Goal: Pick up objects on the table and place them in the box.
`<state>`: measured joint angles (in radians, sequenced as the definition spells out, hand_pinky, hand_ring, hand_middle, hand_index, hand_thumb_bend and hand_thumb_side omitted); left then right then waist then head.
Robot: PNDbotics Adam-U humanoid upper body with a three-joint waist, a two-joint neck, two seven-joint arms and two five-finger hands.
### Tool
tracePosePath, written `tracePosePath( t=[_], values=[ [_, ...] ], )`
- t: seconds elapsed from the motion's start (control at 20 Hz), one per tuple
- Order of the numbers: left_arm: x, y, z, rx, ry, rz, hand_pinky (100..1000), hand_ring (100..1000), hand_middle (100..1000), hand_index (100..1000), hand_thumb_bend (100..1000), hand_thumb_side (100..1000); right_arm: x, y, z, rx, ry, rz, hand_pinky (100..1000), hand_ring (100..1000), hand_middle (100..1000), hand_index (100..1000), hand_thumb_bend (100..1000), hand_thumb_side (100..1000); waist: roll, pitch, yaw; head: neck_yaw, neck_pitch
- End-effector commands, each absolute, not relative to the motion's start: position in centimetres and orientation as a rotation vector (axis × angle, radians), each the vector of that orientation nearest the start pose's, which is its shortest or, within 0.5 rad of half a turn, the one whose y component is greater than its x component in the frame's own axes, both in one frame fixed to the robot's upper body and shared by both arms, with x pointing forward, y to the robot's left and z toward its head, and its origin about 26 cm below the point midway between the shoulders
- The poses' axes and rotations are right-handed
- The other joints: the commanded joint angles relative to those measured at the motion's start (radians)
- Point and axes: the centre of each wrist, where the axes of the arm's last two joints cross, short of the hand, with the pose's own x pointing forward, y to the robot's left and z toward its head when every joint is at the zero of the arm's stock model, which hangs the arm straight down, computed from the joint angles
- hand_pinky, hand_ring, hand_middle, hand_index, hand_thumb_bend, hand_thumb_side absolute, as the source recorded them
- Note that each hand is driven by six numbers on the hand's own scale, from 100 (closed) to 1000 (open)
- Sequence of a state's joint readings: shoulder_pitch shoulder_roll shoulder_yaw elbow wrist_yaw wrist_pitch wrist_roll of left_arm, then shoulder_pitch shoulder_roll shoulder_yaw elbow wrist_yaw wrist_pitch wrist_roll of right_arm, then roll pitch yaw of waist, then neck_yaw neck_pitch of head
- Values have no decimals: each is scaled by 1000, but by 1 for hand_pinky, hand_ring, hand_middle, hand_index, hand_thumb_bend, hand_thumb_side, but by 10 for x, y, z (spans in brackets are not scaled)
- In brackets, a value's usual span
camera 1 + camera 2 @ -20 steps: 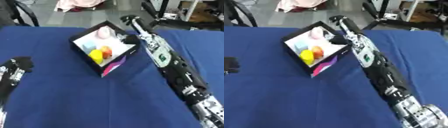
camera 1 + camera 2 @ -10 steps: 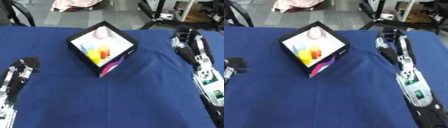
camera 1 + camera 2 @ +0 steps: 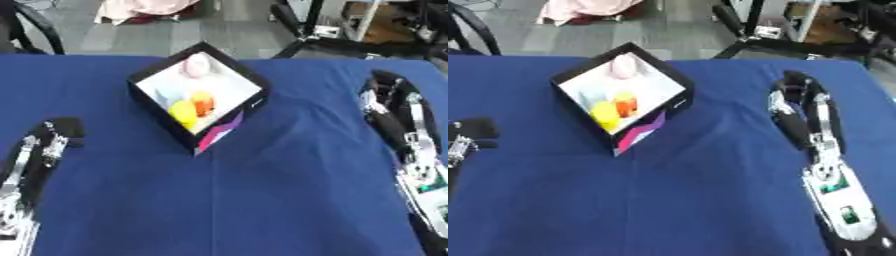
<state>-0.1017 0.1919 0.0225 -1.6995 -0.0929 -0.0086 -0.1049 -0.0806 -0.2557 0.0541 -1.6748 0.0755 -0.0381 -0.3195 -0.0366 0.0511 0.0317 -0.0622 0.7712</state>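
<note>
Left eye view
Box [image 3: 157, 97]: a black-walled box with a white floor is sitting cornerwise on the blue table [image 3: 262, 200], well apart from both hands, lying between them and farther up the cloth.
Contents: a pale pink object [image 3: 197, 65] is lying at the far corner; a yellow object [image 3: 184, 111] and an orange one [image 3: 203, 104] are touching near the middle.
Right hand [image 3: 389, 107]: it is moving above the table at the right edge with fingers stretched forward and relaxed, holding nothing.
Left hand [image 3: 54, 139]: it is raised above the table at the left edge, fingers pointing up the table, relaxed, holding nothing.

Right eye view
Right hand: its fingers [image 3: 791, 82] are pointing away from the robot, the box being well to their left.
Left hand: only a dark tip [image 3: 472, 130] is showing at the left border.
</note>
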Motion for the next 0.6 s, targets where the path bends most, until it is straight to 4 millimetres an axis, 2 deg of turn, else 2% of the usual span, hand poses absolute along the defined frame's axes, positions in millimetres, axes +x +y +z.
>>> tracePosePath(
  t=[0.05,0.6],
  values=[
    [300,278,62,145,-1787,-324,671,675,613,726,469,777,287,-277,43,-420,-1817,28,775,710,686,789,100,427,10,-2,-4,7,-1],
    [301,275,61,134,-1780,-322,671,675,612,722,459,791,284,-272,42,-396,-1832,77,778,714,689,797,100,306,11,13,-4,24,-1]
  ],
)
